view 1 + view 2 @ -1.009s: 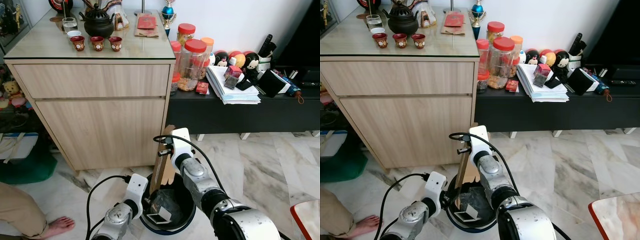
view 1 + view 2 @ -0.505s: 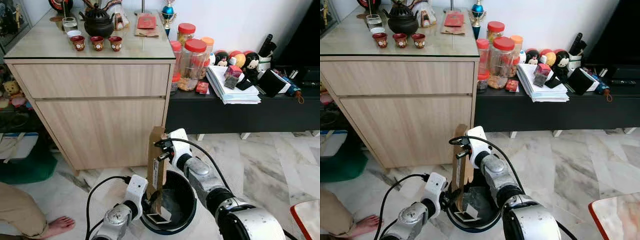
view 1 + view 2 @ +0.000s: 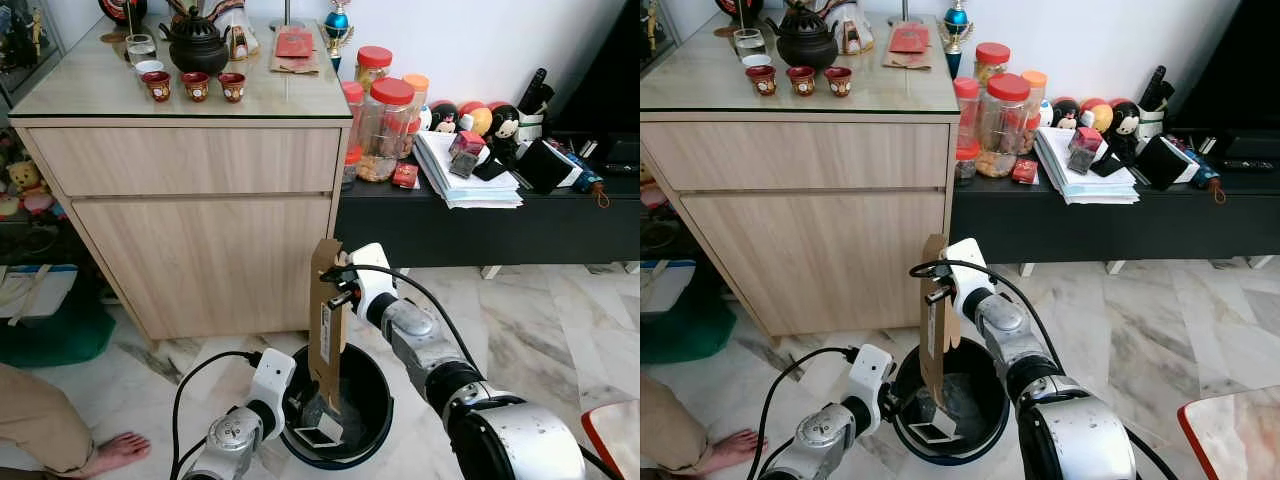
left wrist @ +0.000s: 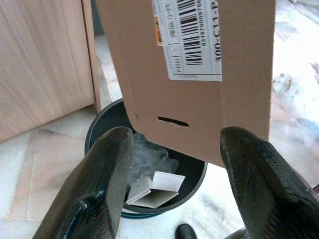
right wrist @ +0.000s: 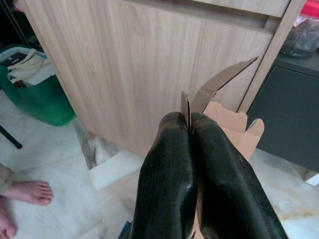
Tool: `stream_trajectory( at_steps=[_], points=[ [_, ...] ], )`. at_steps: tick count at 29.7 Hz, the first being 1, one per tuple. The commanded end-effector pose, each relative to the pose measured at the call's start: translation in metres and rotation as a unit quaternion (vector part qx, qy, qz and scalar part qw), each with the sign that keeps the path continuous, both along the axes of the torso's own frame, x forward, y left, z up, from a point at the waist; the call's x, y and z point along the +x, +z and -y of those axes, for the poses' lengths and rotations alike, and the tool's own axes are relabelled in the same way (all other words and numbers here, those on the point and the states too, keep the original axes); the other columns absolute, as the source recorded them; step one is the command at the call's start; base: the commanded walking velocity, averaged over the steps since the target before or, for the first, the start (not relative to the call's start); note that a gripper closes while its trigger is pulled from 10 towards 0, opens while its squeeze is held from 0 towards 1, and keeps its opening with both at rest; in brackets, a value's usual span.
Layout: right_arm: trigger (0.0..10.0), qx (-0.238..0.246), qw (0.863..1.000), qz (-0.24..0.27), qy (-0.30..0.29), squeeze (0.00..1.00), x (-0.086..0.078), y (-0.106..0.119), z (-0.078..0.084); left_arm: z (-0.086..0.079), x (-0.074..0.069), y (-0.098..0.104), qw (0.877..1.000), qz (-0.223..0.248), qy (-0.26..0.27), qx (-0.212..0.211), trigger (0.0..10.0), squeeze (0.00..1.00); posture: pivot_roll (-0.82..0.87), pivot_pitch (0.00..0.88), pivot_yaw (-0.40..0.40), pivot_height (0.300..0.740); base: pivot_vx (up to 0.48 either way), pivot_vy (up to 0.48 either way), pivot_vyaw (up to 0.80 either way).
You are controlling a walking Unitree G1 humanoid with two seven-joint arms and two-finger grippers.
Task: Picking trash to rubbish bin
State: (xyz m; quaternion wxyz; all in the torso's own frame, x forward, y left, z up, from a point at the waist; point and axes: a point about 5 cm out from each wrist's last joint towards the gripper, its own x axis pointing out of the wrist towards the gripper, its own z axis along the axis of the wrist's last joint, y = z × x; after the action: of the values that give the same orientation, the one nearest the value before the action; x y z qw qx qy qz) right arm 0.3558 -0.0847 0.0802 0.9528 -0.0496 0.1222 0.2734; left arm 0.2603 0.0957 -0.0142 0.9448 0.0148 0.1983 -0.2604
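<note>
right claw (image 5: pixel 188 130): clenched on flattened cardboard box (image 3: pixel 326 320), upright over black bin (image 3: pixel 372 428)
left claw (image 4: pixel 172 164): released, at bin's 9 o'clock rim

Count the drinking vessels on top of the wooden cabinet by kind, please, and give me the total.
Small red ceramic cups: 3
Clear drinking glass: 1
Small white cup: 1
Total: 5
</note>
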Motion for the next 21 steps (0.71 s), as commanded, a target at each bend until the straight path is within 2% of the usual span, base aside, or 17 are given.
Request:
stream_trajectory(
  at_steps=[1,9,16,21],
  points=[
    [10.0,-0.016,1.000,0.005,-0.005,0.00,0.002,0.002,0.009,0.002,-0.003,-0.003,1.000,-0.009,-0.007,0.000,10.0,0.00,0.14,0.097,-0.107,0.740,0.000,0.000,0.00],
    [10.0,-0.031,0.999,-0.005,-0.019,0.00,-0.001,-0.007,0.023,0.002,-0.004,-0.003,1.000,-0.009,-0.007,0.000,10.0,0.00,0.13,0.096,-0.106,0.740,0.000,0.000,0.00],
    [10.0,-0.044,0.998,-0.015,-0.042,0.00,-0.005,-0.015,0.042,0.002,-0.004,-0.002,1.000,-0.009,-0.008,0.000,10.0,0.00,0.12,0.096,-0.103,0.740,0.000,0.000,0.00],
    [10.0,-0.046,0.998,-0.017,-0.043,0.00,-0.007,-0.017,0.044,0.003,-0.004,-0.003,1.000,-0.010,-0.008,0.000,10.0,0.00,0.12,0.095,-0.102,0.740,0.000,0.000,0.00]
  ],
)
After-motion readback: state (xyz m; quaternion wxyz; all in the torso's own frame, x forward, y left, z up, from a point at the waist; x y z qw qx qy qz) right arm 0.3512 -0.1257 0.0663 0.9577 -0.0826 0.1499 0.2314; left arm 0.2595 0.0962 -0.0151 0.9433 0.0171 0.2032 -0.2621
